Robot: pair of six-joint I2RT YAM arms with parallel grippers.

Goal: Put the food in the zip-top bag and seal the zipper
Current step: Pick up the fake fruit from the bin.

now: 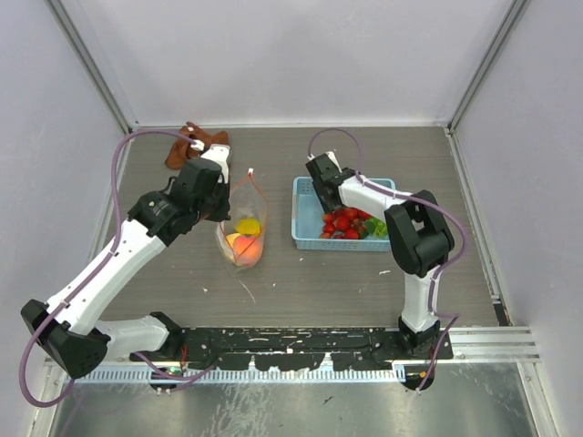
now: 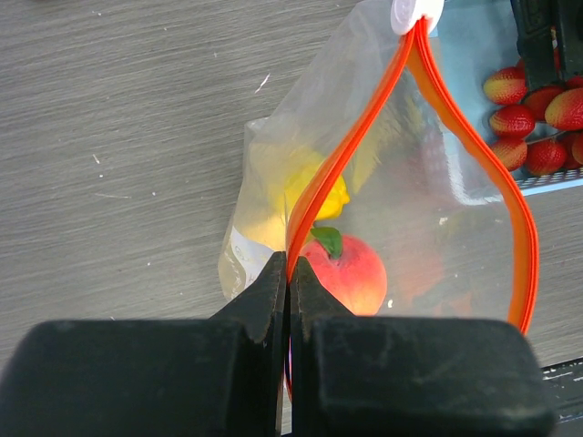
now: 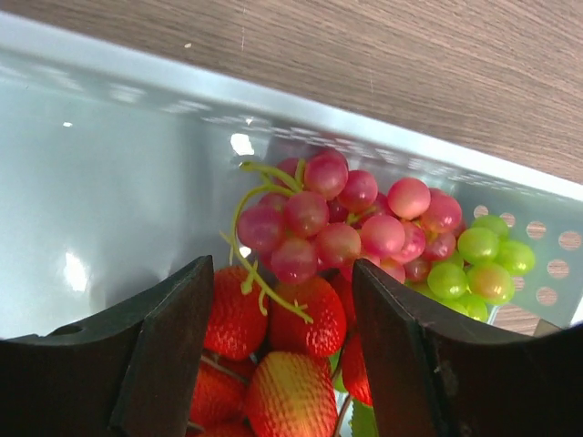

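The clear zip-top bag [image 1: 244,228] stands open on the table with a peach [image 2: 353,273] and a yellow piece [image 2: 319,193] inside. Its orange-red zipper [image 2: 351,150] gapes wide, with the white slider [image 2: 414,11] at the far end. My left gripper [image 2: 289,273] is shut on the near end of one zipper strip, and it also shows in the top view [image 1: 226,211]. My right gripper [image 3: 282,300] is open inside the light-blue basket [image 3: 109,182], its fingers either side of red strawberries [image 3: 305,314]. Pinkish-red grapes [image 3: 355,228] and green grapes [image 3: 483,264] lie just beyond.
The basket [image 1: 301,187] sits right of the bag, close to it. A brown cloth [image 1: 193,143] lies at the back left. Grey walls close in the table on three sides.
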